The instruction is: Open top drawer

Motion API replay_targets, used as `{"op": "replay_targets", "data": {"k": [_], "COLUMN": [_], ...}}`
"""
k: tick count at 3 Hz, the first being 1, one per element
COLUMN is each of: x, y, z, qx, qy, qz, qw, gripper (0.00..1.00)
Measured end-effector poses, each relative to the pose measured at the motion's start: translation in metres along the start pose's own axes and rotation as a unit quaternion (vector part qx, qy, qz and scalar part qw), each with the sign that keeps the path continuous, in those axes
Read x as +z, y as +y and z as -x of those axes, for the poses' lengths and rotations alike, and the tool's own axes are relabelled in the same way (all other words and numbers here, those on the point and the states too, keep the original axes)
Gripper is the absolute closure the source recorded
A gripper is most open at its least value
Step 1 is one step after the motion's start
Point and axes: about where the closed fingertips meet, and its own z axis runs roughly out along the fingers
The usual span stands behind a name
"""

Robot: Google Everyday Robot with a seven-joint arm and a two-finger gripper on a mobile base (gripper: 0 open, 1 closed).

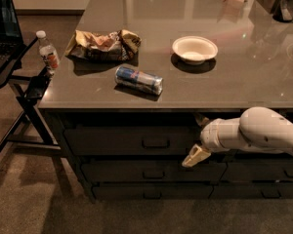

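Gripper (193, 139) (arm (263, 130) level, from right) near top drawer (112, 140)

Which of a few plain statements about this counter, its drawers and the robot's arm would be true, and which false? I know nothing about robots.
1. The top drawer is shut. True.
2. The gripper is holding the drawer's handle. False: it is in front of the drawers, to the right of the handle in the picture, with its fingers apart and around nothing.
3. The can stands upright on the counter. False: it lies on its side.
4. The white bowl sits on the counter. True.
5. The water bottle stands inside the bowl. False: it stands off the counter, beyond its left end.
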Motion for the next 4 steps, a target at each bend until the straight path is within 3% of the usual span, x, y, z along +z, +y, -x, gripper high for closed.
{"op": "replay_targets", "data": {"k": [2, 4], "x": [0.0127, 0.0128], "y": [-0.0119, -0.0119], "z": [-0.0101, -0.0101], "qx": [-0.004, -0.004], "qy": [0.001, 0.001], "qz": [0.008, 0.008], "qw": [1.0000, 1.0000], "gripper": [0.00, 0.41]}}
